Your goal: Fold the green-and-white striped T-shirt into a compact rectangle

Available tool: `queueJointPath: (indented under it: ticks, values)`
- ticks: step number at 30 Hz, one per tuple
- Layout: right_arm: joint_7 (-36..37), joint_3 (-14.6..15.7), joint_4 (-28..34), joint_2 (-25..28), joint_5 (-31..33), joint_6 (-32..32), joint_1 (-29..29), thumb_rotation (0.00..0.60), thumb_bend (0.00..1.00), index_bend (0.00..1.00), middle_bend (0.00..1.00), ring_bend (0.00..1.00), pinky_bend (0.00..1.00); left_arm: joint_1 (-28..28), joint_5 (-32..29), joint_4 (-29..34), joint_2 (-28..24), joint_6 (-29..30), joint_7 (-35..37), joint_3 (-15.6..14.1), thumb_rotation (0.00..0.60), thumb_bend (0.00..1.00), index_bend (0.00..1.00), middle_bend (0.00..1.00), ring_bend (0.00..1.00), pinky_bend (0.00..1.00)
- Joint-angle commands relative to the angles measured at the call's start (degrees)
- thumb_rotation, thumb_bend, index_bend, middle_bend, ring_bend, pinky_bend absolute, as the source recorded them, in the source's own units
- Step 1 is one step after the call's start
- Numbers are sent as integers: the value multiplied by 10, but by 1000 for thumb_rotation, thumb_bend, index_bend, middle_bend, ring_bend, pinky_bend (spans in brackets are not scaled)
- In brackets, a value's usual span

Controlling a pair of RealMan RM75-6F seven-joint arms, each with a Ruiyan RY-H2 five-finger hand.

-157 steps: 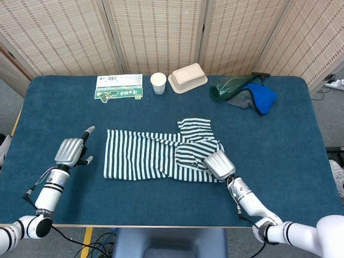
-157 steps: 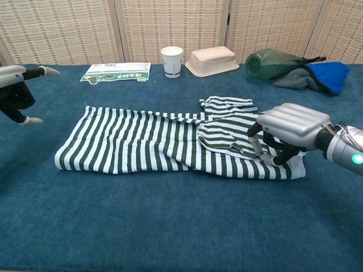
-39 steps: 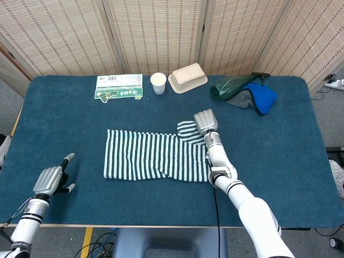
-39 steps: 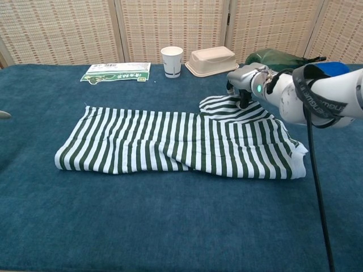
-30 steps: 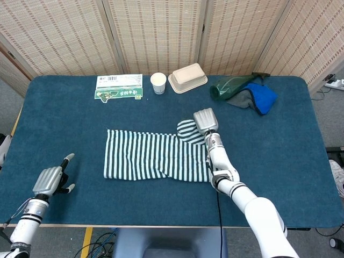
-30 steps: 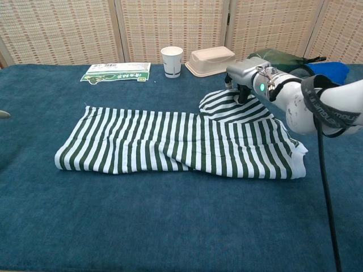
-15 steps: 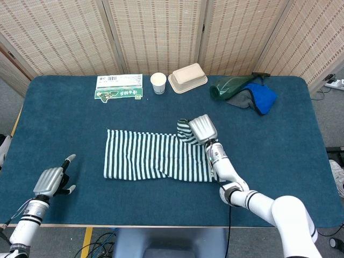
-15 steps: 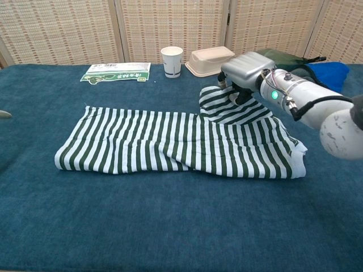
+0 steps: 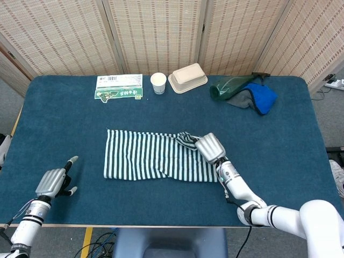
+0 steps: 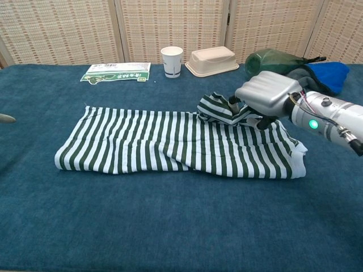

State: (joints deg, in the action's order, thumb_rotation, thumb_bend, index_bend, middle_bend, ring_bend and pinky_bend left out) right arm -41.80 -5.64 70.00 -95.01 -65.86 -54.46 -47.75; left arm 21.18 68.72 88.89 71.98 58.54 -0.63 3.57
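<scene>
Now my right hand (image 10: 266,97) grips sleeve (image 10: 218,109), lifted toward 5 o'clock for folding over shirt (image 10: 170,144); left hand (image 9: 52,183) empty, fingers loosely apart.

Table (image 9: 64,123) with dark blue cloth cover carrying everything. Striped T-shirt (image 9: 145,157) lying flat at middle. Far behind shirt, along back edge: green-and-white packet (image 9: 119,87) lying to left, paper cup (image 9: 158,83) standing beside it, beige lidded box (image 9: 187,77) sitting just right of cup. Further right of shirt, green bag (image 9: 231,85) and blue-and-grey cloth (image 9: 258,98) lying together, touching.
</scene>
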Motion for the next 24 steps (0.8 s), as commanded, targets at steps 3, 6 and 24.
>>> queueJointPath:
  ticks: [3,6,24]
  values:
    - [-2,32,64,39,-12,13,20,600,465,185,893,1000,1000,0,-1,2,-1,0,-2,-1,600,294,0,945,860,888]
    - [-3,47,95,57,-20,18,26,600,465,167,893,1000,1000,0,1,5,-2,1,-3,-1,600,294,0,945,860,888]
    - [46,31,175,119,-63,-17,42,600,465,163,895,1000,1000,1,2,16,-9,3,-6,0,600,294,0,945,860,889]
